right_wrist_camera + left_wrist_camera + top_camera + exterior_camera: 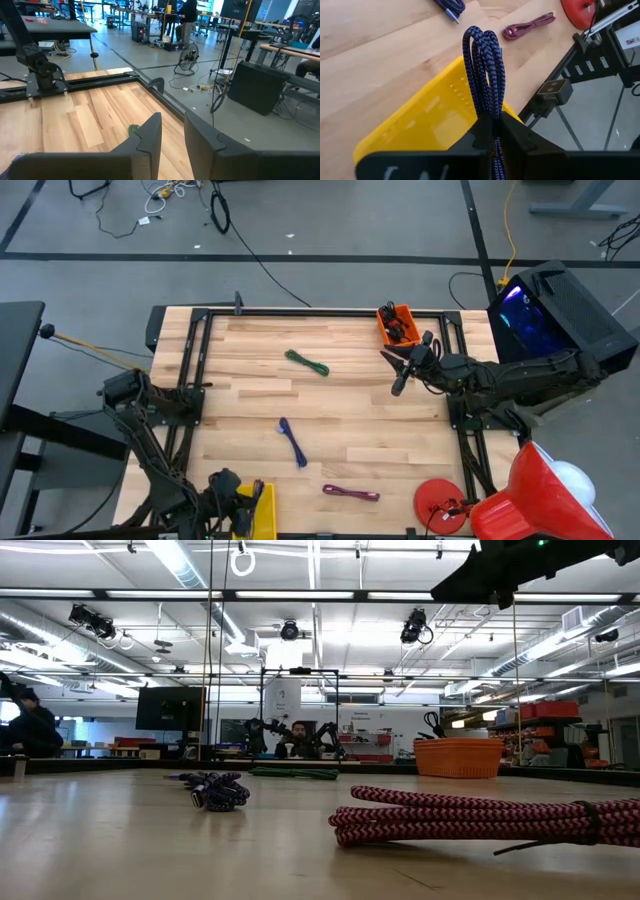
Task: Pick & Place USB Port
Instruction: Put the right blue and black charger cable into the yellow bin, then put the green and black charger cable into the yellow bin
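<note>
table edge [170, 360] nearby: left gripper [492, 131] pinches blue cable [484, 65] over yellow bin [427, 120].

On the light wooden table [250, 380], a coiled green cable [307, 363] lies upper centre, a bundled blue braided cable [292, 442] below it, and a maroon braided cable [350, 493] lower centre. An orange plastic bin [397, 324] sits upper right, a yellow plastic bin [262, 510] at the bottom left edge, and a red round disc [440, 504] lower right.
</note>
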Motion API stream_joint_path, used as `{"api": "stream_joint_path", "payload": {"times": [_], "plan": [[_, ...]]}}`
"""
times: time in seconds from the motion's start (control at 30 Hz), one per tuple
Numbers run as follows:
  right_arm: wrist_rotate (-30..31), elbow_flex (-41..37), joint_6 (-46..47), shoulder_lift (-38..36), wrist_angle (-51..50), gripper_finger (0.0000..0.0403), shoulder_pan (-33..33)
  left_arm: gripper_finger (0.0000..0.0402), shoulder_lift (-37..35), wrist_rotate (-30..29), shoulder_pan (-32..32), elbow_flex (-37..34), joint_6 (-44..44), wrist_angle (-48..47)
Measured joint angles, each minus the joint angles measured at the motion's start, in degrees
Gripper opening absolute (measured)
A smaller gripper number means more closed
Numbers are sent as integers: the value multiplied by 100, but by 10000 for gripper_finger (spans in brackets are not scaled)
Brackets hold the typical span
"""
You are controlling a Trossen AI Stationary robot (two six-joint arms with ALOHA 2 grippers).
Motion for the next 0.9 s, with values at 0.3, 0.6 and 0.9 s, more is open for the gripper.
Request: {"api": "stream_joint_path", "payload": {"times": [0.3,0.6,0.9], "plan": [[0,0,-15,0,-2,84,0,39,0,46,3,0,24,30],[-4,0,24,0,-98,84,2,77,-2,-73,15,0,30,-40],[-17,0,24,0,-122,84,0,163,-9,-64,44,0,38,-109]]}}
